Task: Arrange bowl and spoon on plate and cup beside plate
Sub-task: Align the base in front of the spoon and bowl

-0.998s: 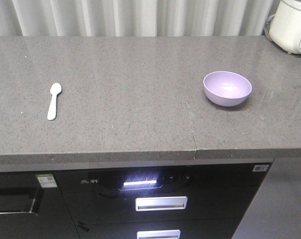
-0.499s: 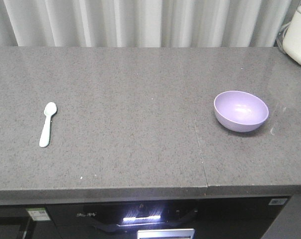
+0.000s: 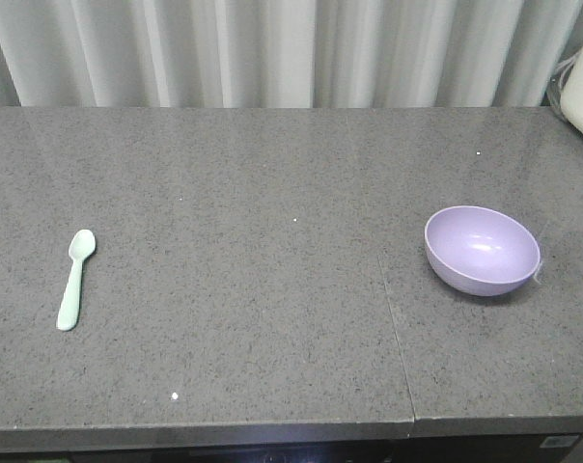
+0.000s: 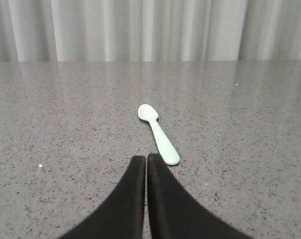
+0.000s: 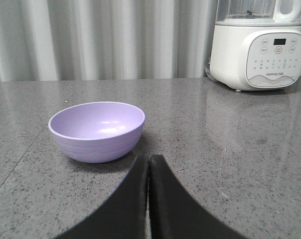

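**A:** How do the grippers stand?

**B:** The left gripper (image 4: 146, 159) has its black jaws pressed together on nothing, low over the grey speckled stone counter (image 3: 272, 174). The right gripper (image 5: 149, 158) is closed and empty in the same way.

**A:** What lies nearest each?

**B:** Just past the left tips lies the small pale mint-green plastic spoon (image 4: 158, 133). It is flat on the counter, with its handle end nearest the tips and its scoop end pointing toward the pale pleated curtain (image 4: 140, 30). Near the right tips, slightly to their left, the round lavender-purple plastic bowl (image 5: 96, 130) stands upright and empty. A white kitchen appliance (image 5: 260, 45) sits further back. The front view shows the spoon and the bowl well apart, at opposite ends of the counter.

**A:** And the plate and cup?

**B:** Neither shows in any view.

**A:** How would the spoon handle?

**B:** I judge it light, stiff and thin. It hugs a hard, glossy surface, so it may skid away from a closing jaw. I would open the jaws, straddle the handle at mid-length and pinch it across its narrow width.

**A:** And the bowl?

**B:** It is probably light too, and its wall looks smooth and slick. I would take the rim with one jaw inside and one outside. A loose hold there could let it tilt or slip.
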Available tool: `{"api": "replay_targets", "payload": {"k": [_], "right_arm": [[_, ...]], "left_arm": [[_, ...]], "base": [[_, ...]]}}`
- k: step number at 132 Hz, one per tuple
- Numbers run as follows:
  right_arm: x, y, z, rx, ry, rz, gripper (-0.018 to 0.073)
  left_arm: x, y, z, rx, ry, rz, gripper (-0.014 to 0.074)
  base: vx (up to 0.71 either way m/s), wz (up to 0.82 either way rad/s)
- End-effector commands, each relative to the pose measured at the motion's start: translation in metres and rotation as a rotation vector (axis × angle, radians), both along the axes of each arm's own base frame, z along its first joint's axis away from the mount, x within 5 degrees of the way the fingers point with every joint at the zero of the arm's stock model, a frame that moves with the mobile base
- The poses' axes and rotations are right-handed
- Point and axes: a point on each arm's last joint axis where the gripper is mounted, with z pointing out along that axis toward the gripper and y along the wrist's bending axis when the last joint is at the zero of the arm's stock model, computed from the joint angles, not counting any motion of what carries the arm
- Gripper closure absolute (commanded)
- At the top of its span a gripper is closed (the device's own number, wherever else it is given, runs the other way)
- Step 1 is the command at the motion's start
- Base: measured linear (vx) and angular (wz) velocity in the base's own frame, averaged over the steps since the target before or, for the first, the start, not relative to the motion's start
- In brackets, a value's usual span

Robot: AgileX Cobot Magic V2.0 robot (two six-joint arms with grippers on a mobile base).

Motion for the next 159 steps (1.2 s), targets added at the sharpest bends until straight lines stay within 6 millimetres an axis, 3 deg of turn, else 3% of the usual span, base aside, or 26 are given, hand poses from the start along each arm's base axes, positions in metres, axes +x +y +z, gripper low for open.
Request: {"api": "replay_targets", "payload": {"k": [1,159], "right_arm": [[0.0001,-0.0002,0.0042,-0.014,-0.063,-0.005,0.0568],[0.0001,-0.0002,0.0042,-0.014,-0.063,-0.005,0.0568]], "left_arm": [[-0.0003,-0.0007,0.0045,-0.013,-0.079,-0.010,0.0603],[-0.0003,-0.0007,0.0045,-0.013,-0.079,-0.010,0.0603]], "base": [[0.09,-0.01],[0.02,0.00]]}}
